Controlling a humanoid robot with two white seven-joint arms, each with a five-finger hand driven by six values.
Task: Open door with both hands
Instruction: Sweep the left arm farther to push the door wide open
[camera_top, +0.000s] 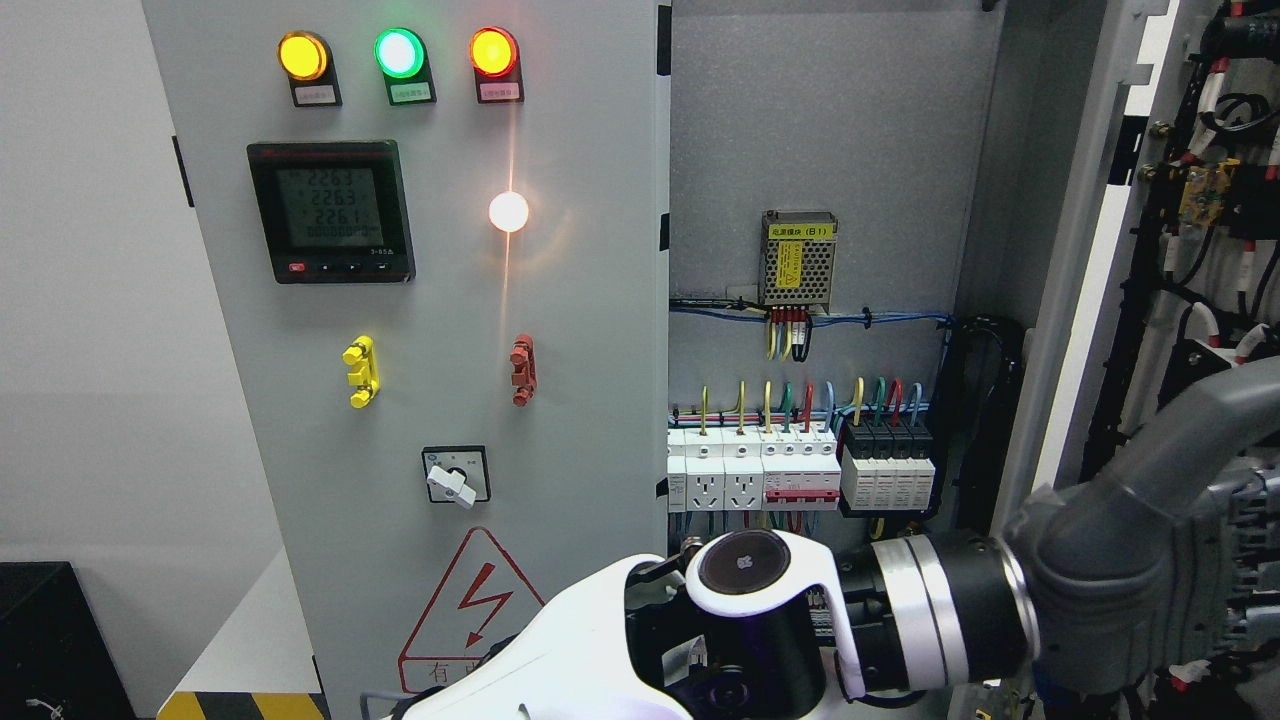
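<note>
- Door (420, 300): the grey left door of the cabinet stands shut and fills the left-middle of the head view; its right edge runs down beside the open compartment.
- On the door, from the top: three lit lamps (398, 52) in amber, green and red, a black digital meter (330, 210), a bright white spot (508, 211), a yellow handle (360, 372), a red handle (521, 369), a rotary switch (456, 476) and a red lightning warning triangle (480, 600).
- The right door (1090, 330) is swung wide open, its inner face with cabling at the far right.
- Open compartment: a perforated power supply (797, 260) on the back wall, and below it a row of white breakers and sockets (755, 470) with coloured wires.
- The right arm (1130, 560) comes in from the right at the bottom, its white wrist part (770, 590) in front of the shut door's lower right edge.
- The right hand itself seems to fall below the picture's edge, so I cannot tell whether it grips anything.
</note>
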